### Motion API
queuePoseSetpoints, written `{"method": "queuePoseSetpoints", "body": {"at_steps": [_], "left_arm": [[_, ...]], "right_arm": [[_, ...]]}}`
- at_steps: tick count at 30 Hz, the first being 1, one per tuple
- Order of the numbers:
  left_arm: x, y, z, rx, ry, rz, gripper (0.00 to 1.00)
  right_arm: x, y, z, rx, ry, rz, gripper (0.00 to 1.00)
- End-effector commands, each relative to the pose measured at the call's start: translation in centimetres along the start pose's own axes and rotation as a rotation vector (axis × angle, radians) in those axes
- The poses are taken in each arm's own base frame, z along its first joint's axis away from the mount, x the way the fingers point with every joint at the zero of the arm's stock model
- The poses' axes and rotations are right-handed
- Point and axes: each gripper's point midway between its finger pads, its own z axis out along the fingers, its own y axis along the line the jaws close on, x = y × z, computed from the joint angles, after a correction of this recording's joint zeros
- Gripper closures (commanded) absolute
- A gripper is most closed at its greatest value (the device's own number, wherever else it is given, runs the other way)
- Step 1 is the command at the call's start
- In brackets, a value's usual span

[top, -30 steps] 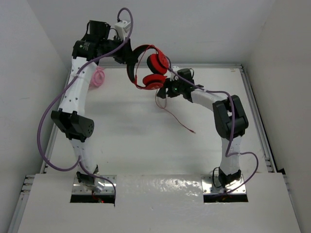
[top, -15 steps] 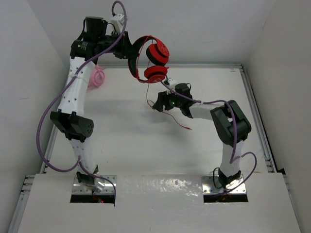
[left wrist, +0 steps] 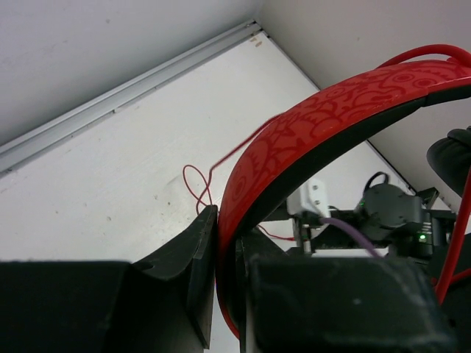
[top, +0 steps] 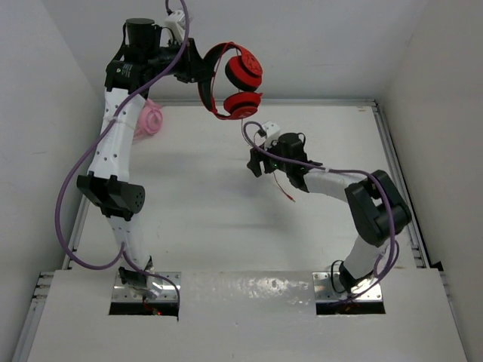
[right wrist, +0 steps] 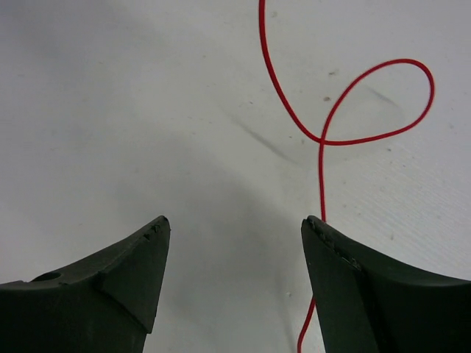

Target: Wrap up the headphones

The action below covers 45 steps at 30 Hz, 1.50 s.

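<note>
The red headphones [top: 234, 83] hang in the air at the back of the table, ear cups stacked. My left gripper [top: 198, 74] is shut on their headband [left wrist: 309, 132], which sits clamped between the two fingers. The thin red cord [top: 283, 185] trails from the cups down to the table. My right gripper [top: 255, 163] is open and empty, low over the table. In the right wrist view the cord [right wrist: 324, 140] makes a loop ahead of the fingers and runs down past the right fingertip [right wrist: 324, 235].
Pale pink headphones [top: 149, 121] lie at the back left beside the left arm. A rail [top: 392, 166] edges the table on the right, and white walls close in on the back and sides.
My left gripper has lifted the headphones higher and back. My right gripper has moved away from the ear cups, over the table near the cord.
</note>
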Motion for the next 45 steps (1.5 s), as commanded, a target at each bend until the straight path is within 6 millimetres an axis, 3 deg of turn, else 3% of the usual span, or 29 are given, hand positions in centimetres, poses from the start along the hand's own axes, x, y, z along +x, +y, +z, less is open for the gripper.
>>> {"method": "queuePoseSetpoints", "body": {"at_steps": [1,5,6,9,10,11,14,15,16,17,19,20,22,23,26,27,29,30,33,36,40,44,45], "left_arm": [[-3.7,-2.2,-1.8,0.037,-0.116,0.045,1.00],[-3.9,-2.2,-1.6,0.038,-0.126,0.028,1.00],[-3.9,-2.1,-1.5,0.040,-0.127,0.017,1.00],[-4.0,-1.7,-1.2,0.033,-0.135,-0.039,1.00],[-4.0,-1.4,-1.1,0.018,-0.141,-0.071,1.00],[-4.0,-0.7,-1.0,-0.001,-0.145,-0.088,1.00],[-4.3,2.2,-0.6,-0.133,-0.179,-0.150,1.00],[-4.5,3.2,-0.6,-0.173,-0.193,-0.164,1.00],[-4.7,4.9,-0.6,-0.259,-0.218,-0.173,1.00],[-4.7,6.4,-0.3,-0.311,-0.232,-0.174,1.00],[-4.8,9.6,-0.5,-0.458,-0.267,-0.151,1.00],[-4.6,11.2,-0.1,-0.508,-0.276,-0.136,1.00],[-4.5,13.9,-0.5,-0.633,-0.286,-0.074,1.00],[-4.1,15.4,-0.2,-0.678,-0.278,-0.025,1.00],[-4.1,18.6,-0.7,-0.833,-0.297,0.084,1.00],[-2.9,20.1,-0.7,-0.893,-0.273,0.098,1.00],[-2.2,21.9,-0.3,-0.950,-0.239,0.185,1.00],[-0.8,23.1,0.0,-0.987,-0.202,0.196,1.00],[1.0,24.7,0.2,-1.036,-0.146,0.229,1.00],[2.0,25.2,0.5,-1.047,-0.122,0.241,1.00],[1.4,24.9,0.6,-1.034,-0.129,0.258,1.00],[2.0,25.1,0.8,-1.045,-0.101,0.292,1.00],[2.4,25.2,1.0,-1.041,-0.087,0.292,1.00]], "right_arm": [[1.2,-2.7,1.3,0.120,0.092,-0.071,0.29],[3.6,-3.9,2.4,0.175,0.169,-0.039,0.29],[5.0,-3.8,2.9,0.176,0.198,-0.008,0.36],[6.3,-3.3,3.8,0.171,0.223,0.065,0.71],[7.2,-2.9,4.1,0.166,0.249,0.077,0.90],[7.4,-2.5,4.1,0.163,0.258,0.083,0.97],[8.9,0.2,3.3,0.125,0.307,0.065,1.00],[8.1,2.6,2.8,0.072,0.294,0.021,1.00],[8.6,3.9,2.2,0.038,0.310,-0.001,1.00],[7.2,5.6,1.4,-0.002,0.284,-0.027,1.00],[7.4,9.8,-0.3,-0.112,0.312,-0.080,1.00],[6.4,12.2,-1.6,-0.168,0.299,-0.108,1.00],[5.7,14.6,-3.3,-0.242,0.293,-0.125,1.00],[4.5,16.2,-4.7,-0.285,0.271,-0.147,1.00],[2.0,19.2,-7.7,-0.382,0.245,-0.199,1.00],[-0.2,20.1,-8.2,-0.398,0.204,-0.217,1.00],[-2.5,20.8,-10.0,-0.411,0.184,-0.240,1.00],[-5.5,21.4,-10.7,-0.412,0.125,-0.243,1.00],[-11.0,20.3,-13.0,-0.333,0.002,-0.273,1.00],[-15.3,18.6,-15.2,-0.228,-0.102,-0.315,1.00],[-18.0,16.7,-17.0,-0.125,-0.157,-0.362,1.00],[-20.7,17.1,-18.8,-0.134,-0.239,-0.341,1.00],[-22.2,17.5,-19.6,-0.148,-0.278,-0.335,1.00]]}}
